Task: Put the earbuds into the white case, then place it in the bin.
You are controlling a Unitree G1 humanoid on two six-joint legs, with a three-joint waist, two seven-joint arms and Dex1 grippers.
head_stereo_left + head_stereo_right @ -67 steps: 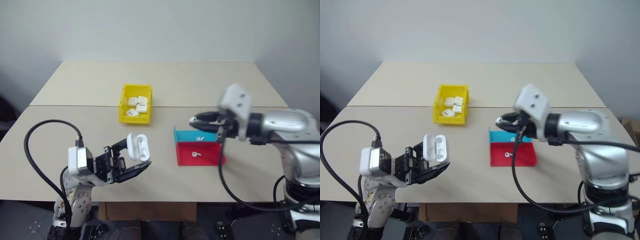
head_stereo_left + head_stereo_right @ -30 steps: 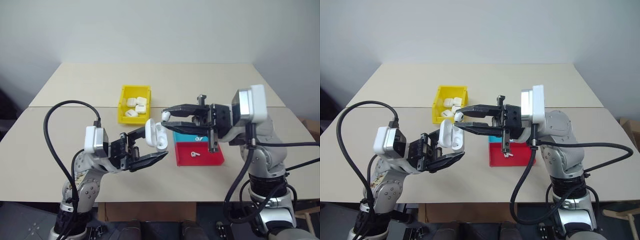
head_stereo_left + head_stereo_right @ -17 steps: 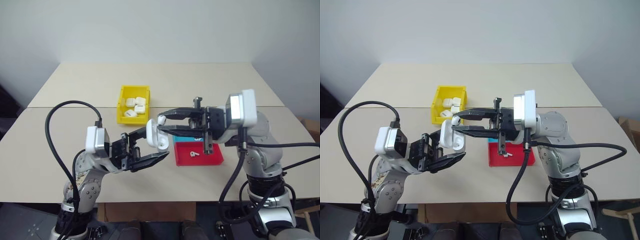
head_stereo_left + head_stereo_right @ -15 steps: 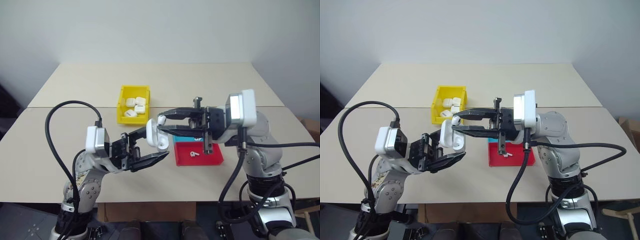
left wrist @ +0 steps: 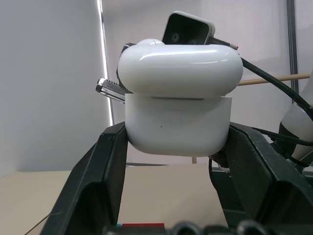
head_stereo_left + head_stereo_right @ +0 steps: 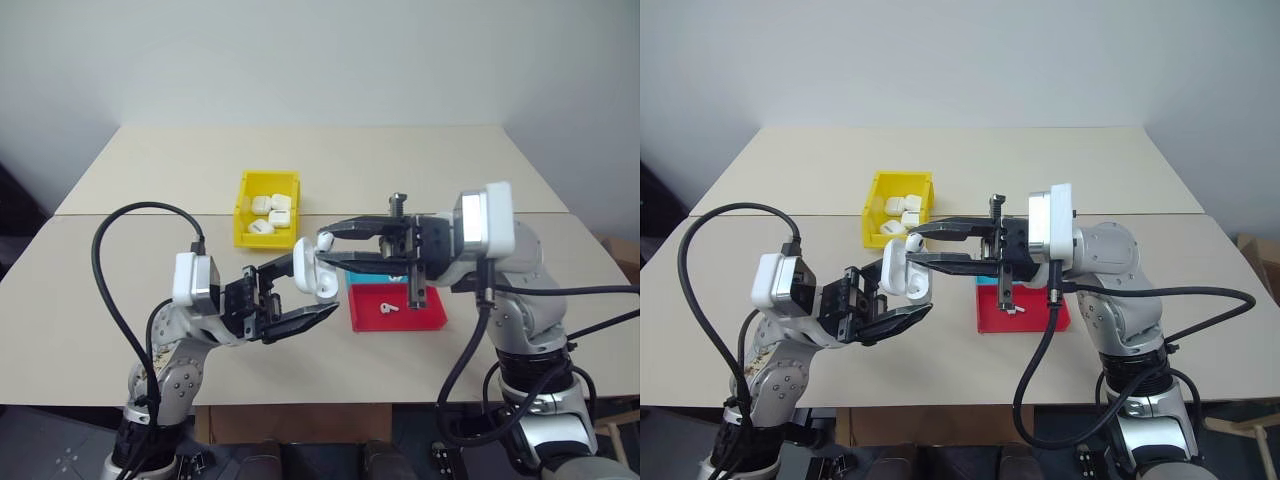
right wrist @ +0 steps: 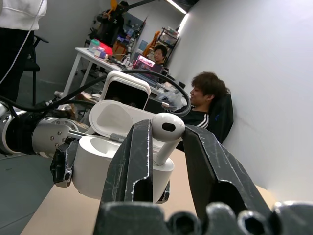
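In the head views, your right claw (image 6: pixel 328 243), which a couple of seconds ago hung out at the right of the frame over the trays, has swung to frame centre, and your left claw (image 6: pixel 310 290) has risen from the lower left to meet it; over the last half second neither has visibly shifted, so you are at the insertion itself. The left claw is clamped on the small glossy white hinged charging case (image 6: pixel 312 272), lid open, just left of centre. The right claw pinches one tiny glossy white stemmed earbud (image 6: pixel 324 240) at the case mouth. Count one bright yellow rectangular plastic bin (image 6: pixel 243 205) in the upper middle with four white cases inside, one shallow red tray (image 6: pixel 430 315) with a second earbud (image 6: pixel 386 309) in it, and one shallow blue tray (image 6: pixel 352 278), largely hidden behind the right claw. In the left wrist view the case (image 5: pixel 178 125) sits squeezed between both black fingers (image 5: pixel 98 181), its lid raised. In the right wrist view the earbud (image 7: pixel 167 128) is nipped between the fingers (image 7: pixel 137 161), stem aimed down at the open case (image 7: pixel 98 164); it looks not yet seated, so lowering comes next, and the second earbud and the bin are left to do
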